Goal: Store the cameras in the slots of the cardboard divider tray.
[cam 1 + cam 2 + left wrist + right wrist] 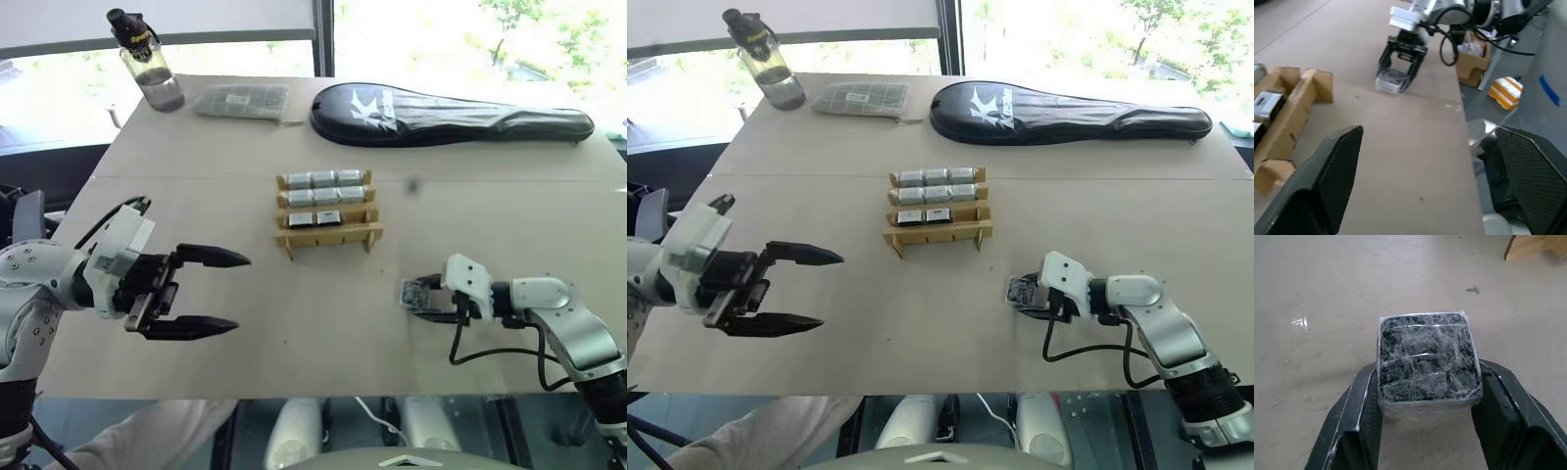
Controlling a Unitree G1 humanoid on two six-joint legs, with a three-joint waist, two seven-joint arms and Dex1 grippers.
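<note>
The cardboard divider tray (329, 236) stands mid-table with several silver-grey cameras (323, 179) in its slots; the front row's right slot is open. A plastic-wrapped camera (1425, 357) with a black face lies on the table to the tray's front right. My right gripper (416, 299) is shut on it, a finger (1364, 396) pressed against each side. My left gripper (241, 292) hangs open and empty over the table, left of the tray, pointing right.
At the back of the table stand a water bottle (147, 64), a flat grey gridded packet (240, 100) and a long black racket bag (451, 115). The table's front edge runs just below both grippers. A cardboard box (1471, 61) sits on the floor beyond the edge.
</note>
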